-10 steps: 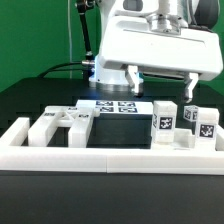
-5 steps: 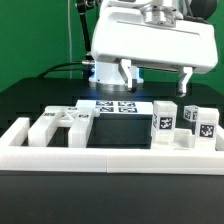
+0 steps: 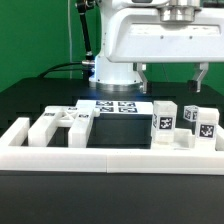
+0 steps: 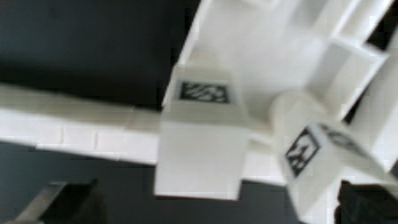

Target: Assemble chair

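Observation:
Several white chair pieces lie along the front of the black table. Upright tagged blocks [image 3: 163,120] [image 3: 205,125] stand at the exterior view's right, and flat panels and bars [image 3: 58,124] lie at its left. My gripper [image 3: 170,78] hangs above the right-hand blocks, open and empty, clear of them, with its fingers [image 3: 140,75] wide apart. In the wrist view a tagged white bar [image 4: 201,120] and a second tagged piece [image 4: 311,150] lie below the gripper [image 4: 214,205]. The dark fingertips [image 4: 71,200] show at the frame's edge.
The marker board [image 3: 117,106] lies flat behind the pieces, under the arm. A long low white border rail [image 3: 100,156] runs along the table's front and turns back at the exterior view's left [image 3: 14,134]. Cables and the arm's base [image 3: 100,70] stand at the back.
The gripper has moved toward the exterior view's right and slightly up, staying open and empty. The pieces on the table have not moved.

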`<state>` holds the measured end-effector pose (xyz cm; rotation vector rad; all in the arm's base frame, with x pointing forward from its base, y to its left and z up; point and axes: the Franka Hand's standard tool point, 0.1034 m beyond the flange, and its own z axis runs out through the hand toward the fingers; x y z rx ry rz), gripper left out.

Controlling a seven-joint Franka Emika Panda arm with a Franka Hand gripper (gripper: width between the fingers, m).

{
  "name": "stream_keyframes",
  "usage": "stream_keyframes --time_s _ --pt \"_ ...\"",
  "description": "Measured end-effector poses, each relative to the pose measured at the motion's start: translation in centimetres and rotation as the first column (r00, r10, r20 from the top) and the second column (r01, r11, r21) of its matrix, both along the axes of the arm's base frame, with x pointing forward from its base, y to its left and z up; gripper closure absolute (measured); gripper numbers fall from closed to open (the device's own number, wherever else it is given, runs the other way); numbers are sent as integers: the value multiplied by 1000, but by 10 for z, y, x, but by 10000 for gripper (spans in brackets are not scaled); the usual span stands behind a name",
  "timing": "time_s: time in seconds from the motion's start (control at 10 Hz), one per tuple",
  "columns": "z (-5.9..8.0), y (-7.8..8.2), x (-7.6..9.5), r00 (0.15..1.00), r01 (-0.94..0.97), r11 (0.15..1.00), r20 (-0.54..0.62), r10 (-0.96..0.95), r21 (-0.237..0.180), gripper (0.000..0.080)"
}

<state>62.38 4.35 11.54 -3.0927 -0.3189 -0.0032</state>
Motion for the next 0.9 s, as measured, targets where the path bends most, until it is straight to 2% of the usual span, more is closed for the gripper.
stream_keyframes --time_s 0.1,0.3,0.9 --pt "-2 -3 9 1000 -5 1000 12 5 -2 150" --pt "-9 -10 8 1000 -3 1000 11 3 -5 150" --pt "-24 -12 1 1000 3 1000 13 -3 -10 150"
